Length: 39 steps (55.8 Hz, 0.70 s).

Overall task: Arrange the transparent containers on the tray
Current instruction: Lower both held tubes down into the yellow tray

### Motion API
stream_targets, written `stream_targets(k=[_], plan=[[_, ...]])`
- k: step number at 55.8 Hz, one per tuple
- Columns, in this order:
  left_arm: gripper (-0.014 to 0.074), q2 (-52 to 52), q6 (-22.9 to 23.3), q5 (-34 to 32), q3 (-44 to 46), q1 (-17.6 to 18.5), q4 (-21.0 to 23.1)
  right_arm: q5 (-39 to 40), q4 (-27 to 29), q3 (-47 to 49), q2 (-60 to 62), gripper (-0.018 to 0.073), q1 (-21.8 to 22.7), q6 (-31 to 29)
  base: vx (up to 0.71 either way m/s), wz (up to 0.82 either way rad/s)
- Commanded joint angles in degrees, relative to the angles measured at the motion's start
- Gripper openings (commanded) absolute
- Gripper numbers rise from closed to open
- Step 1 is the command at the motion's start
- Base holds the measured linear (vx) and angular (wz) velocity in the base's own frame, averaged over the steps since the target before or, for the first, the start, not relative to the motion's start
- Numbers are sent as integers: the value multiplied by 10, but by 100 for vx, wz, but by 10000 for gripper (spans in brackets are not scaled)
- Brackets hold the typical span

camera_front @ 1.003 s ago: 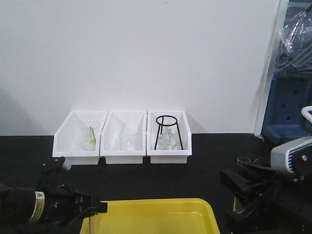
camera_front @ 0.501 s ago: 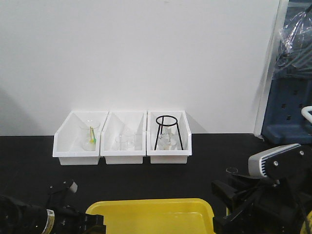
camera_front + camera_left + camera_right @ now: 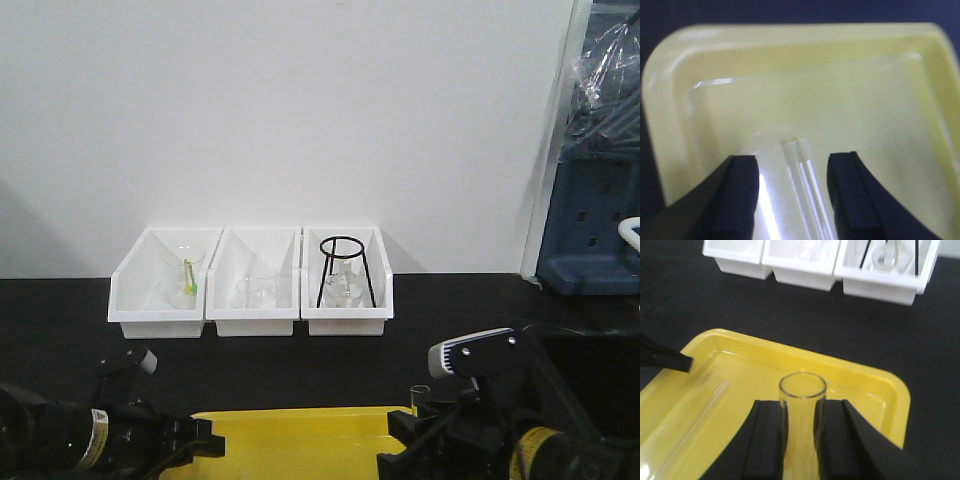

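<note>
Black worktop (image 3: pixel 450 320) meets a white wall, with three white bins (image 3: pixel 250 320) at the back and the yellow tray (image 3: pixel 300 440) nearest. One test tube (image 3: pixel 802 175) lies flat on the tray floor between the parted fingers of the left gripper (image 3: pixel 792 165) — seemingly released to rest there. The right gripper (image 3: pixel 802 415) is clamped on the other test tube (image 3: pixel 802 395), upright over the tray's right part — probably to be set beside the first.
</note>
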<state>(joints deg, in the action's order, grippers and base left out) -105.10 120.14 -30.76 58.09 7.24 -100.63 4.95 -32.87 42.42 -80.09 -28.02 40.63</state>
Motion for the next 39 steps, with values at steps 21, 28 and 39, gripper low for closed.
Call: stream_targets(k=[21,28,39], plan=[[443,222,-23,-4,29,1,6,-108,102,220,-218,-11,0,-1,0,0],[443,262,-31,13,29,1,6,-91,99,233,-252,-11,0,-1,0,0],[443,300,-31,32,29,1,6,-49,107,233,-282,-1,0,1,0,0]])
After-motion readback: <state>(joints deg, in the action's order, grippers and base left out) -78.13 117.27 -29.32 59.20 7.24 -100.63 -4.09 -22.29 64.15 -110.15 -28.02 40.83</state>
